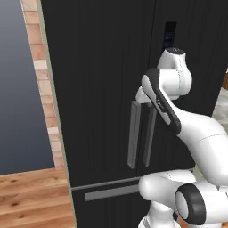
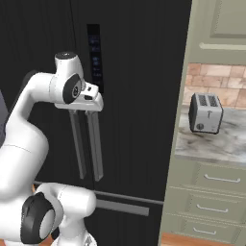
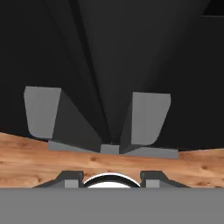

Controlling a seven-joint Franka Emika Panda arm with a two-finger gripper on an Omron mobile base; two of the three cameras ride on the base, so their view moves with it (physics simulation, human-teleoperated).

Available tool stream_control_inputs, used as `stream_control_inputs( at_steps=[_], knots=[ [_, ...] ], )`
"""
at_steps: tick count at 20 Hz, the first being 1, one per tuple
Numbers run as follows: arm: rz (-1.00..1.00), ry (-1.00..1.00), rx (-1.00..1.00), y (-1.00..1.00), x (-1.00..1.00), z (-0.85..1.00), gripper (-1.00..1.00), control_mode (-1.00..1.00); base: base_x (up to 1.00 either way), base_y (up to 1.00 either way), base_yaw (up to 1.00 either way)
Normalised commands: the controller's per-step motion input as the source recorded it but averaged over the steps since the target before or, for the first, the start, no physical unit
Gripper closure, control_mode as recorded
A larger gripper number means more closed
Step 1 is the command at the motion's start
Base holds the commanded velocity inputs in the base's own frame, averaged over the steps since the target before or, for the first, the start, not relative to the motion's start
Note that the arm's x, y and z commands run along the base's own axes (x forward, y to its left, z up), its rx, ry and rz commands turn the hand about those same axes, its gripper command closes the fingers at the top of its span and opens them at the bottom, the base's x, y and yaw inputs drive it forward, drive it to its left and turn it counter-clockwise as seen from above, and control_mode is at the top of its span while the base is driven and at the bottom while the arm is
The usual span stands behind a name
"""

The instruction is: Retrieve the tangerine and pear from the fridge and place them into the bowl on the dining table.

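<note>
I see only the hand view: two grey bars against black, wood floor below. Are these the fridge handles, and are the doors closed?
Observer: Yes. The right base view shows both doors of the fridge closed, the gripper at the top of the handles.
Operator: What stands right of the fridge?
Observer: A marble counter with a toaster.
Operator: And left?
Observer: A brick wall, in the left base view.

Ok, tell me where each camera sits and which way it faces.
Left base view: behind the arm's left, facing the fridge doors; arm at lower right, end effector atop the handles.
Right base view: behind its right, same fridge plus a toaster; arm at lower left.
Hand view: above the handles, looking down them to the floor; fingertips at bottom.
Shared: fridge, handles.
</note>
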Motion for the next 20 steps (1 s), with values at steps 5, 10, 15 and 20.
stream_control_inputs(
  at_steps=[5, 10, 15, 20],
  knots=[
    [-0.05, -0.10, 0.00, -0.03, -0.47, -0.01, -1.00, -1.00, 0.00, 0.00, 0.00],
    [-0.06, -0.21, 0.00, 0.00, -0.77, -0.09, -1.00, -1.00, 0.00, 0.00, 0.00],
    [-0.04, -0.19, 0.00, 0.00, -0.63, -0.16, -1.00, -1.00, 0.00, 0.00, 0.00],
    [-0.04, -0.17, 0.00, 0.00, -0.57, -0.15, -1.00, -1.00, 0.00, 0.00, 0.00]
  ],
)
